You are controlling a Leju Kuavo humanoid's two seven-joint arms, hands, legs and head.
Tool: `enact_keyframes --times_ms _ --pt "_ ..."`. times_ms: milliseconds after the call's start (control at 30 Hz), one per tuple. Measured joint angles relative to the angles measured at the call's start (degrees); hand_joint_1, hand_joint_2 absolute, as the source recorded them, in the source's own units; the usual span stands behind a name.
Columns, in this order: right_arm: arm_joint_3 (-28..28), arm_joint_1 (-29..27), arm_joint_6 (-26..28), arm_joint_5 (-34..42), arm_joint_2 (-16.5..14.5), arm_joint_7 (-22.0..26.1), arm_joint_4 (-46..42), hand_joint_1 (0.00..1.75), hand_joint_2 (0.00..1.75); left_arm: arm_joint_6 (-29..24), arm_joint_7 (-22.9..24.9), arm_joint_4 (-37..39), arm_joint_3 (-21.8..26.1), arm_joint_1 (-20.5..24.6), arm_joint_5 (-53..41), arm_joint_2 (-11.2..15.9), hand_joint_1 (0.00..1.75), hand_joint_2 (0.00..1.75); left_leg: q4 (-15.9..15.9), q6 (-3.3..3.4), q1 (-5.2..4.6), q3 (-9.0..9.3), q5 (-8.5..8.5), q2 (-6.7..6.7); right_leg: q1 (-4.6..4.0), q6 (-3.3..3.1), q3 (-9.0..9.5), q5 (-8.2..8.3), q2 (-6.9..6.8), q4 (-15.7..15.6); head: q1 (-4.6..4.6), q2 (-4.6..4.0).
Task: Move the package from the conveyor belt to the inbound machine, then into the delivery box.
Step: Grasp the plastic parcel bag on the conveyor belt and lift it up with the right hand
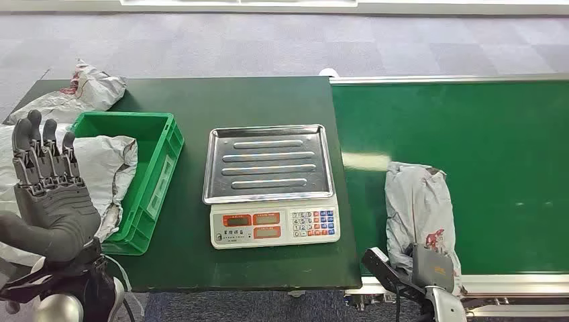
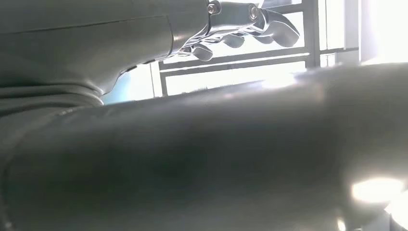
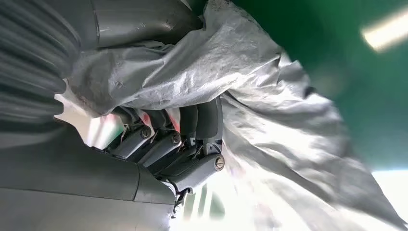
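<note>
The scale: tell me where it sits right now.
In the head view the scale sits mid-table on the dark green table, between the green bin toward the robot's left and the conveyor belt toward its right, tray empty.

A grey package (image 1: pixel 419 204) lies on the green conveyor belt (image 1: pixel 496 168) at four o'clock. The weighing scale (image 1: pixel 272 184) sits centre on the dark tabletop (image 1: pixel 221 100). At nine o'clock, the left robot hand (image 1: pixel 50 194) is raised with fingers apart beside the green bin (image 1: pixel 144 174).

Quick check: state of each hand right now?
Left hand: open, raised, holding nothing.
Right hand: fingers closed on the grey package on the conveyor belt.
</note>
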State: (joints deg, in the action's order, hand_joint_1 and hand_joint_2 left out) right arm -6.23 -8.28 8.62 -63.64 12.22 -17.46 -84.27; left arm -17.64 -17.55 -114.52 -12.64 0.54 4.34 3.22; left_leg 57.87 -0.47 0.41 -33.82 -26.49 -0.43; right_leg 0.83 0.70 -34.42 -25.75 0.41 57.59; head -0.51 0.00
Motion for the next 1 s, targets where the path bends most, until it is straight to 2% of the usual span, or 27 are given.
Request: enact_keyframes --times_ms 233,300,333,433,500,600,700,867,1000 --pt "0.0 -0.2 -0.8 -1.7 1.2 -0.3 -8.1 1.75 1.75 0.0 -0.2 -0.5 0.3 -0.7 0.0 -0.2 0.0 0.0 0.0 -0.01 0.0 0.03 -0.01 -0.01 -0.01 0.0 0.04 -0.01 -0.04 0.0 0.01 0.0" --pt "0.0 -0.3 0.6 -3.5 1.4 -0.2 -9.4 1.75 1.75 0.0 -0.3 -0.6 0.4 -0.7 0.0 -0.2 0.0 0.0 0.0 0.0 0.0 0.02 0.0 0.0 0.0 0.01 0.04 0.0 -0.03 0.0 0.02 0.0" --pt "0.1 -0.4 3.3 -6.5 1.5 0.0 -10.4 1.75 1.75 0.0 -0.5 -0.6 0.5 -0.7 0.0 -0.3 0.0 0.0 0.0 0.0 -0.01 -0.01 0.0 -0.01 0.02 0.01 0.03 0.01 -0.04 0.0 0.02 0.0" --pt "1.5 2.1 17.2 -19.5 1.6 2.9 -16.5 1.75 1.75 -0.3 -1.1 -0.6 0.5 -0.8 0.0 -0.6 0.0 0.0 0.0 -0.01 -0.04 -0.02 0.02 0.07 0.03 0.01 -0.02 0.05 0.07 0.0 0.0 0.0" --pt "2.6 5.7 22.0 -22.3 1.6 6.0 -20.1 1.75 1.75 -0.7 -1.8 -0.6 0.5 -0.8 0.4 -0.7 0.0 0.0 0.0 -0.01 -0.03 0.1 0.02 0.16 0.01 0.0 0.04 0.06 0.2 0.0 0.0 0.0" --pt "2.7 11.7 21.8 -19.8 1.7 10.1 -21.7 1.75 1.75 -0.9 -2.9 -0.5 0.5 -1.0 1.5 -0.9 0.0 0.0 0.0 -0.01 -0.03 0.1 0.02 0.17 0.02 0.01 0.1 0.08 0.21 0.0 0.02 0.0" --pt "-0.2 19.3 19.2 -15.2 1.5 14.2 -19.7 1.75 1.75 -0.7 -3.6 0.0 0.5 -0.8 2.7 -1.0 0.0 0.0 0.0 -0.03 -0.03 0.13 0.08 0.18 0.01 0.03 0.11 0.15 0.23 0.0 0.01 0.0" --pt "-10.7 28.7 18.5 -8.4 -0.1 18.2 -11.5 1.75 1.75 0.3 -3.6 1.2 0.4 0.5 3.7 -1.1 0.0 0.0 0.0 -0.09 -0.02 0.15 0.27 0.11 -0.07 -0.03 0.1 0.25 0.17 0.0 0.0 0.0" --pt "-17.6 32.1 17.5 -3.0 -1.7 19.1 -6.2 1.75 1.75 0.3 -3.5 1.6 0.3 1.0 3.7 -1.4 0.0 0.0 0.0 -0.12 0.03 0.11 0.29 0.04 -0.13 -0.06 0.08 0.26 0.11 0.0 0.0 0.0"
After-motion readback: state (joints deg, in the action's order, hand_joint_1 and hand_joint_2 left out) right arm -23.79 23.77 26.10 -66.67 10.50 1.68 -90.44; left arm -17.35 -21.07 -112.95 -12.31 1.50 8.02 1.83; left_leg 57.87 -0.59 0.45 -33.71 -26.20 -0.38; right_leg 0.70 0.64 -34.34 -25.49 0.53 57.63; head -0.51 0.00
